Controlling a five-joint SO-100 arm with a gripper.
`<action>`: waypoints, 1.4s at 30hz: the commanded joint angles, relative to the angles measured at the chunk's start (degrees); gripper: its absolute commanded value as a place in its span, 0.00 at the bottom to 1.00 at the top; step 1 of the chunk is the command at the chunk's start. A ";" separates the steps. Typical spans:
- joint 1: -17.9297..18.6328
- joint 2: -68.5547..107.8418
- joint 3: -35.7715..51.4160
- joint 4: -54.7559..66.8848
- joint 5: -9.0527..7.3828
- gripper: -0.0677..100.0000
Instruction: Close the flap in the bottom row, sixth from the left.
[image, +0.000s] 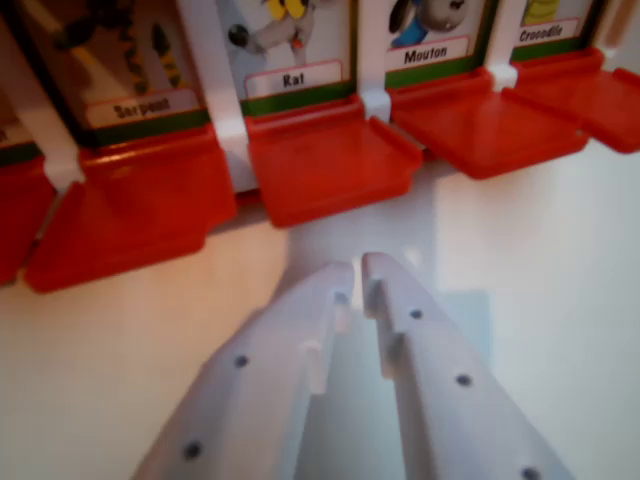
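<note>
My white gripper (358, 268) comes up from the bottom of the wrist view, its two fingers nearly together with only a thin gap and nothing held. Just beyond its tips stands a red game board with a row of flaps lying open and flat on the white table. The flap under the "Rat" card (330, 165) lies directly ahead of the tips, a short way off. To its left is the "Serpent" flap (135, 215), to its right the "Mouton" flap (490, 125) and the "Crocodile" flap (600, 90). Which flap counts as sixth cannot be told.
The picture cards (290, 40) stand upright behind the flaps, split by white dividers (215, 80). Another red flap (15, 215) is cut off at the left edge. Bare white table (540, 260) spreads around the gripper.
</note>
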 joint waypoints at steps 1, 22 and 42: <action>-0.18 -1.05 -6.94 -1.49 -0.09 0.01; 0.62 -9.23 -15.38 -2.46 0.53 0.01; -1.32 -8.44 -15.03 -2.81 1.67 0.01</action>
